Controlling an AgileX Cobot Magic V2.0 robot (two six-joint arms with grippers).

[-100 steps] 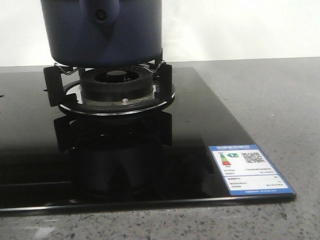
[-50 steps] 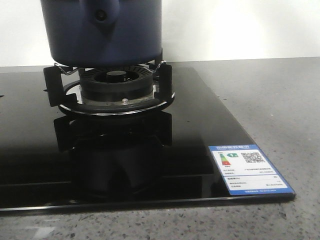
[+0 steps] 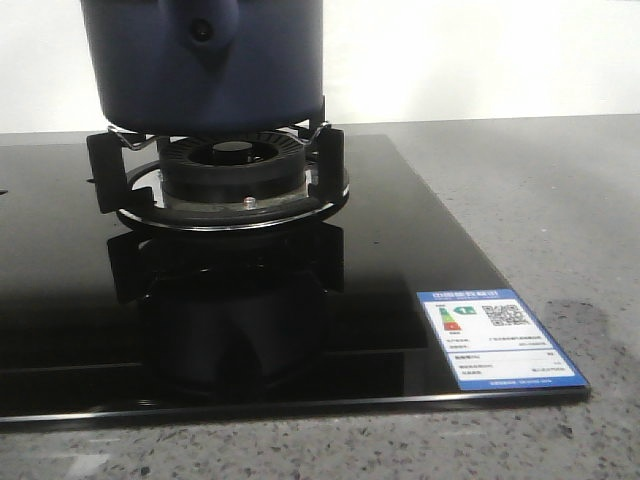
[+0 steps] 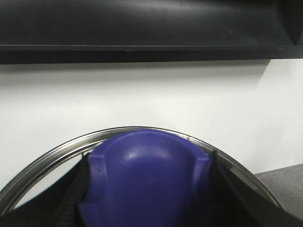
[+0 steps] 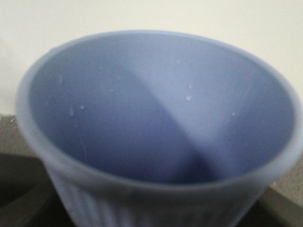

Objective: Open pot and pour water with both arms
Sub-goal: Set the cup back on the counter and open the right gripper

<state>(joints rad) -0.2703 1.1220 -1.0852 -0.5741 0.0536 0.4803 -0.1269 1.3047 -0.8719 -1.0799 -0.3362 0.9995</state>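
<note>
The dark navy-blue pot (image 3: 200,70) stands on the gas burner's supports, its handle stub (image 3: 203,28) with the small hole facing me; its top is cut off by the frame. In the left wrist view my left gripper (image 4: 149,210) is shut on a rounded blue lid knob (image 4: 147,175), with black fingers (image 4: 71,198) on both sides. The lid's steel rim (image 4: 52,161) arcs behind the knob. In the right wrist view a pale blue ribbed cup (image 5: 156,123) fills the frame, upright and close. It hides part of my right gripper's fingers. Neither arm shows in the front view.
The burner (image 3: 235,165) sits on a glossy black glass cooktop (image 3: 400,250) with a blue-and-white energy label (image 3: 500,338) at its front right corner. Grey speckled counter (image 3: 540,200) lies to the right. A black range hood (image 4: 142,28) hangs against the white wall.
The pot has not moved. The dark reflections on the cooktop glass in front of the burner have shifted slightly.
</note>
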